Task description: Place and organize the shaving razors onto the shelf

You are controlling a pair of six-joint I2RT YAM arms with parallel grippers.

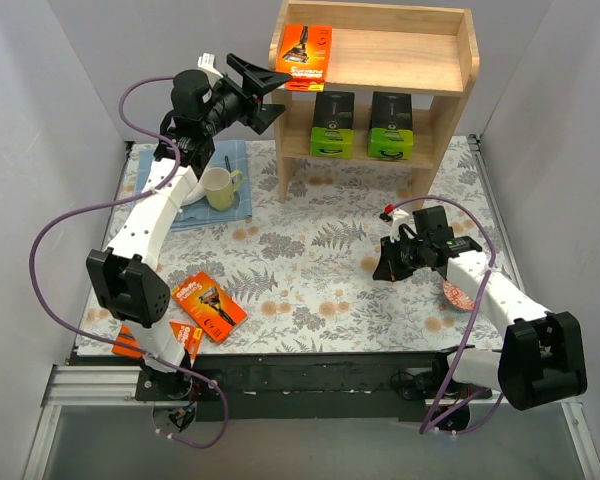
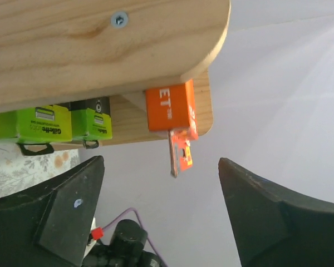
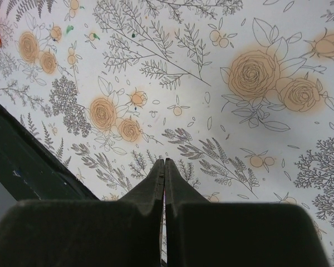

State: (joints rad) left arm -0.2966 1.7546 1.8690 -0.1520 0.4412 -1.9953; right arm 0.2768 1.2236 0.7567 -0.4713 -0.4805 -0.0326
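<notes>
Top external: floral table [image 1: 310, 215], with the shelf [image 1: 450, 60] at its far edge. Left gripper [image 1: 283, 92] raised just off the shelf's left side panel, jaws spread wide and holding nothing. Right gripper [image 1: 388, 262] low over the table's right half, fingers pressed shut and empty. Blue cloth [image 1: 238, 160] by the left edge, yellow mug [image 1: 218, 187] on it. Shelved orange pack [image 1: 305, 50] at the top tier's left end; left green pack [image 1: 333, 125] and right green pack [image 1: 391, 125] side by side on the lower tier. Near the near-left corner, loose orange pack [image 1: 208, 306] and another — the half-hidden orange pack [image 1: 187, 338] — partly under the left arm.
</notes>
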